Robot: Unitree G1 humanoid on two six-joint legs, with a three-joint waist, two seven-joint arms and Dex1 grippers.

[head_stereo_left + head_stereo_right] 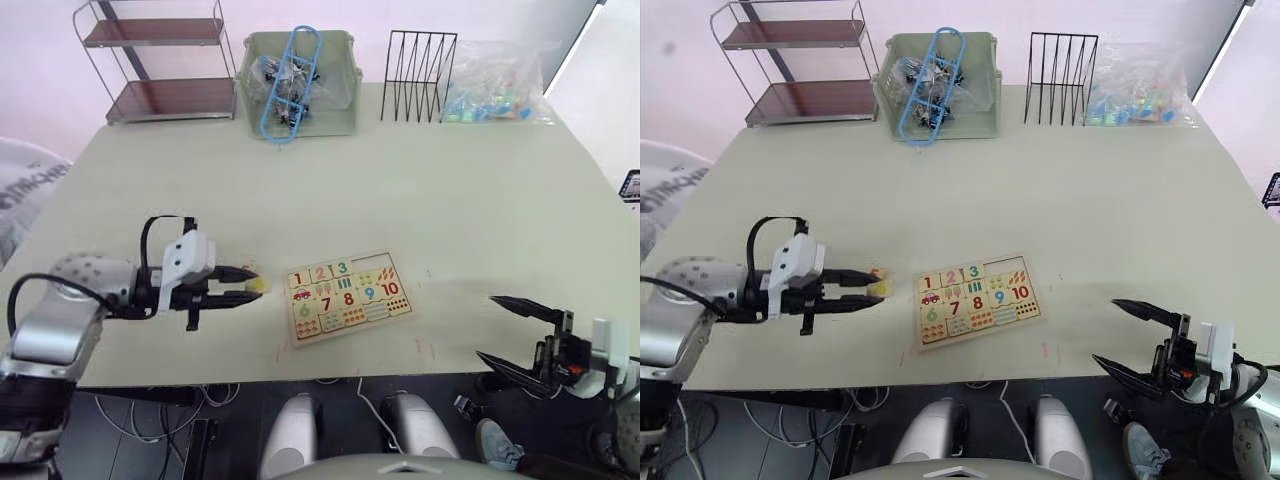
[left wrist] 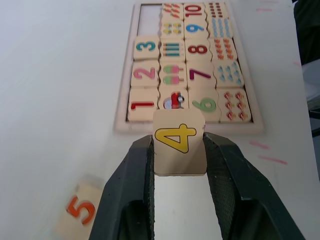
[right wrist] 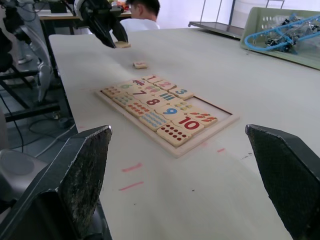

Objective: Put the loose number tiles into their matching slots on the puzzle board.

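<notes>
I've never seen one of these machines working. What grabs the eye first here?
Probably the left end effector, pinching a small wooden tile with a yellow 4 just left of the colourful puzzle board. An orange 5 tile lies on the table beside it, while the right end effector hangs open at the table's near edge.

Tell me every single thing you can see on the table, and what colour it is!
puzzle board: one, pale wood, table's near middle.
4 tile: one, yellow numeral, held by left gripper.
5 tile: one, orange numeral, on the table under the left gripper.
green bin: one, far edge, holding blue frame.
wire rack: one, black, beside bin.
bag of pieces: one, clear, far right.
shelf: one, metal, far left.
left gripper: black, shut.
right gripper: black, open.
</notes>
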